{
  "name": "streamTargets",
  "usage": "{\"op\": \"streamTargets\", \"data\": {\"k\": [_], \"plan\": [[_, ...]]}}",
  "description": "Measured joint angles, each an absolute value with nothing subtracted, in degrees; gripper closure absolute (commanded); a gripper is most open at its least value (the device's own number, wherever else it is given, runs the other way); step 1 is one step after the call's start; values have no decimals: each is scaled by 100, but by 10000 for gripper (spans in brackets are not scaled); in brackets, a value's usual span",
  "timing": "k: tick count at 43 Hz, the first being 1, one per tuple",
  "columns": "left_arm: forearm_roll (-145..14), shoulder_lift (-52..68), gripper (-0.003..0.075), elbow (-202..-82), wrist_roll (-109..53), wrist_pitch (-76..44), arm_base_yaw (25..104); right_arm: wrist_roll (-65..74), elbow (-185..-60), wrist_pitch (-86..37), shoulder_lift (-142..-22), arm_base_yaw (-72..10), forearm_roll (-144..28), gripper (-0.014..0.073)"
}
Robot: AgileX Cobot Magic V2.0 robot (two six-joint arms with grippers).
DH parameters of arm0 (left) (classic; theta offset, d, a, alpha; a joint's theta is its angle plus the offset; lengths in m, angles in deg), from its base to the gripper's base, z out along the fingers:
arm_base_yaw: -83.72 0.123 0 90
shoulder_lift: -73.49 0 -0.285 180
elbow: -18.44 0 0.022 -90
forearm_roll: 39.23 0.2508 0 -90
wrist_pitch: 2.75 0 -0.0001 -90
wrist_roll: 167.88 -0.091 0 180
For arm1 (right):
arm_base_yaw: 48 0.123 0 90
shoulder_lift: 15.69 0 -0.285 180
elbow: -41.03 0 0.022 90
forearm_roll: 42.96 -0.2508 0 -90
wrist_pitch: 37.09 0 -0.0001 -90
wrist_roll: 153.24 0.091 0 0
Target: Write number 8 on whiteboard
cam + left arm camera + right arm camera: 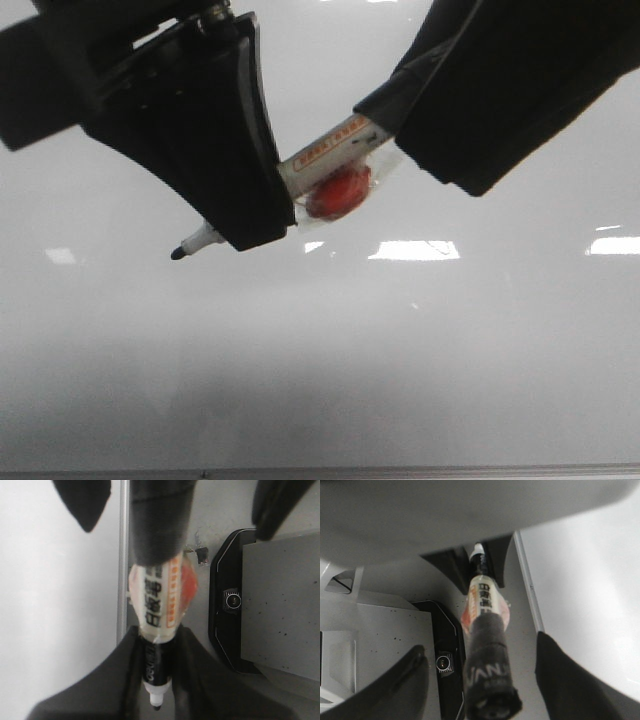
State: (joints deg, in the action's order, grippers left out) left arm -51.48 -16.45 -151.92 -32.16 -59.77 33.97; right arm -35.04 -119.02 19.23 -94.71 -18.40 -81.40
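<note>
The whiteboard point(320, 360) fills the front view, glossy grey-white; no number 8 shows on it. A marker point(325, 152) with a white printed label and an orange-red lump taped to it hangs above the board, black tip point(180, 253) pointing down and left. My left gripper point(156, 680) is shut on the marker's black front section just behind the tip. My right gripper point(480, 645) is open, its fingers point(570, 680) wide apart on either side of the marker's dark wrapped rear end point(487, 680), not touching it.
The board's thin metal edge point(121, 580) runs beside a grey surface. On that surface lies a black device with a round lens point(230, 600), next to a grey plate point(280, 610). Bright rectangular light reflections point(415, 250) lie on the board.
</note>
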Motion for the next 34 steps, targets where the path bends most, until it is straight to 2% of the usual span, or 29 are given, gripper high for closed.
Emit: {"op": "streamTargets", "data": {"k": [8,10,24,29,34], "plan": [[-5134,-1645,730,-15215,-3226,-5977,3397,-3626,-11902,1802,-9564,-1840,-8426,132],[-5134,-1645,730,-15215,-3226,-5977,3397,-3667,-11902,1776,-9564,-1840,-8462,155],[-5134,-1645,718,-15215,-3226,-5977,3397,-3713,-11904,1757,-9564,-1840,-8476,450],[-5134,-1645,598,-15215,-3226,-5977,3397,-3713,-11904,1743,-9564,-1840,-8476,567],[-5134,-1645,400,-15215,-3226,-5977,3397,-3722,-11904,1743,-9564,-1840,-8476,655]]}}
